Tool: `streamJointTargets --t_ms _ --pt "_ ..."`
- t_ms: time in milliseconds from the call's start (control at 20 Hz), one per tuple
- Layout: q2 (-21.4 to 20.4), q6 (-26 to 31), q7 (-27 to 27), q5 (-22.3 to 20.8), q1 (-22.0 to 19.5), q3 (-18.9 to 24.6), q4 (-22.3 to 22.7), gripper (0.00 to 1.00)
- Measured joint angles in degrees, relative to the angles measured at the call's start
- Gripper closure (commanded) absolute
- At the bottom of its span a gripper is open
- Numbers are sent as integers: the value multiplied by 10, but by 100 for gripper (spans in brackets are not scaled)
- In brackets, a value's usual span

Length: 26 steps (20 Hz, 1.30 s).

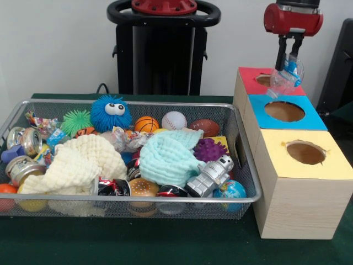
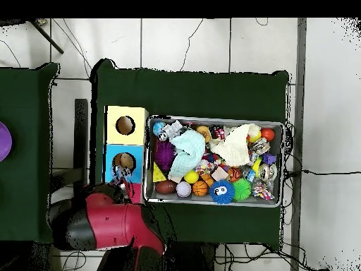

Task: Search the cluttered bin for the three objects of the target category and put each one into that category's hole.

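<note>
My gripper (image 1: 289, 62) hangs at the right, above the boxes, and is shut on a crumpled clear plastic bottle with a blue label (image 1: 285, 78). The bottle dangles over the blue box, by its hole. In front of the red-topped box stand the blue-topped box (image 1: 314, 117) and the yellow-topped box (image 1: 331, 164), each with a round hole. In the overhead view my red arm (image 2: 106, 222) covers the red box, and the gripper is hidden there. The wire bin (image 1: 138, 197) sits to the left, packed with clutter.
The bin holds a blue fuzzy ball with eyes (image 1: 110, 113), a green spiky ball (image 1: 76, 120), small sports balls (image 1: 174, 120), a purple spiky ball (image 1: 209, 149), a silver robot toy (image 1: 209, 176), cans (image 1: 25, 139), a cream cloth (image 1: 77, 165) and a mint cloth (image 1: 168, 157).
</note>
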Motion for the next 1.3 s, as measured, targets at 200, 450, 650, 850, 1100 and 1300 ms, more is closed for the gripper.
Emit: streamJointTargets --t_ms 200,450,650,850,1100,1300 --pt "7 0 0 2 6 0 0 100" --pt "14 0 0 3 7 0 0 100" --pt "16 0 0 3 7 0 0 100" --pt "16 0 0 5 6 0 0 100" --pt "16 0 0 6 2 0 0 0" --pt "17 0 0 6 1 0 0 0"
